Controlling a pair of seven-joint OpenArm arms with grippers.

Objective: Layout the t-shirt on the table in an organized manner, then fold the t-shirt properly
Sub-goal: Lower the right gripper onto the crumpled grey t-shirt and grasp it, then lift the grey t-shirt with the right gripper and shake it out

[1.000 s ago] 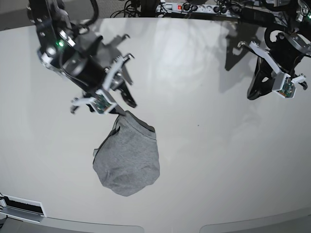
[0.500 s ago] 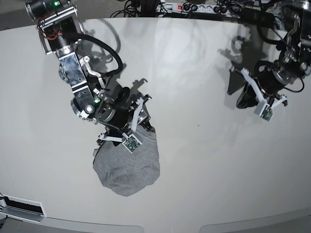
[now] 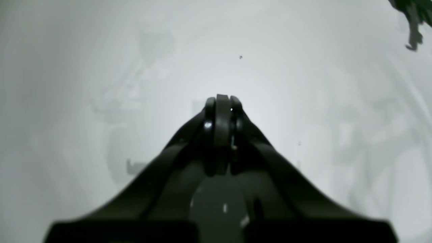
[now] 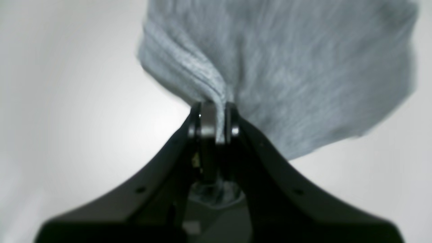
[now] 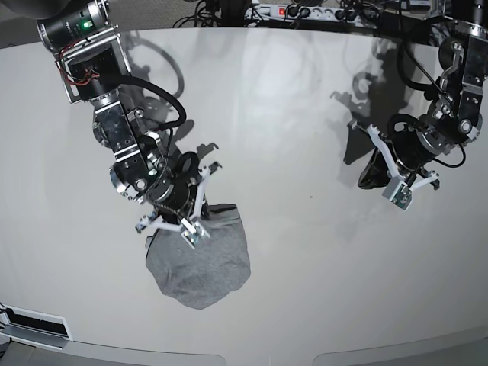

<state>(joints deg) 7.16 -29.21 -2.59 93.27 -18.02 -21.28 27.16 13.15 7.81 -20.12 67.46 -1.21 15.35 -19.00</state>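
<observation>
In the base view the right gripper (image 5: 177,221) covers the upper edge of the shirt (image 5: 200,267), so the pinched fold is hidden there. The right wrist view cuts the shirt off at its top edge, and the cloth is blurred. No lettering or collar can be made out. The table (image 5: 305,252) runs past every edge.

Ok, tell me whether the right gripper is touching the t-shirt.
Touching. The right wrist view shows the right gripper with its fingers pinched on a fold of the t-shirt.
</observation>
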